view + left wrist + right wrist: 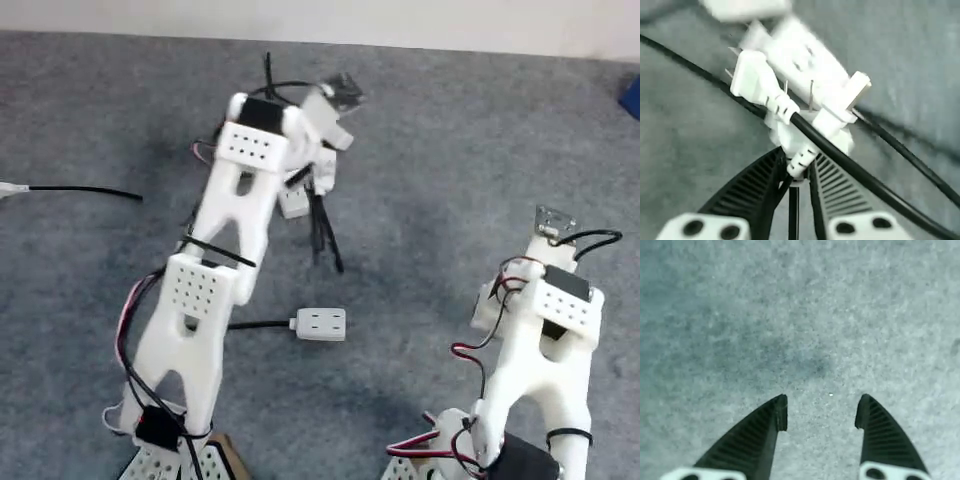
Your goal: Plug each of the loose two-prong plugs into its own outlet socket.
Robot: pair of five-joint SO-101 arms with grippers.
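A: Where is the plug?
B: The left end effector is clamped on a white plug, at its cord end. The black cord of a second plug crosses over it.
A: And the right one?
B: The right end effector has its fingers apart over the grey counter. A socket lies between the arms (nearer the left).

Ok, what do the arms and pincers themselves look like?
The left arm and right arm are white plastic shells with perforated panels, black motors, and loose black and red wires. The left pincer and right pincer have black ribbed fingers tapering to points, on white bases.
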